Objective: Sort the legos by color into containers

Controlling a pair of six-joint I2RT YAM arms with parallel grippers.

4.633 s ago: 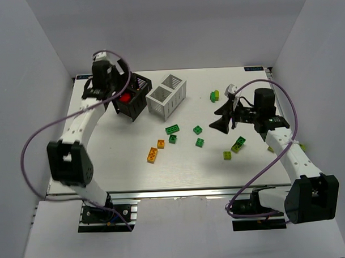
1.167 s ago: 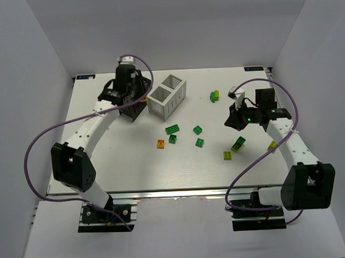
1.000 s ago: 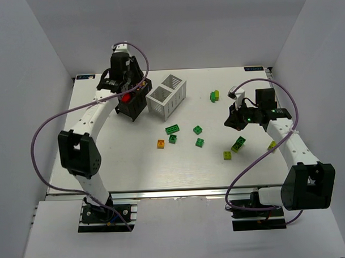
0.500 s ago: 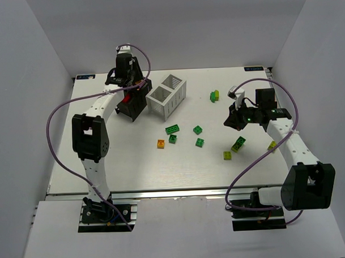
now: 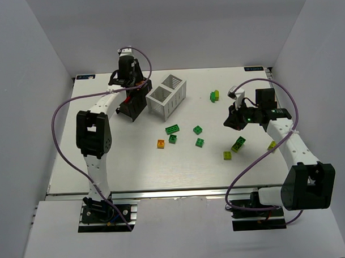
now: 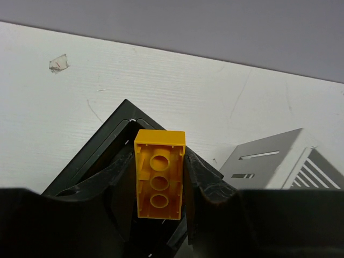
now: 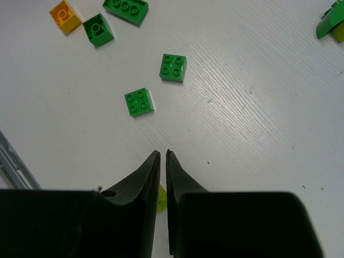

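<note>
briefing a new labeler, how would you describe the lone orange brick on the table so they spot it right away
Start at the white slatted container near the far middle of the table, then come toward the arm bases, past the green bricks. The small orange brick lies there on the bare tabletop, just left of a dark green brick. It is the only orange piece among green and yellow-green ones.

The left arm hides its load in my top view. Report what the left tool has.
Observer: The left tool is shut on an orange-yellow brick, with the brick's hollow underside facing the wrist camera.
Operator: Say what lies beyond it.
Observer: The black container; an open compartment shows right behind the brick.
Operator: Now the right tool.
Observer: It is barely parted and empty. A green brick lies on the table just ahead of it.
</note>
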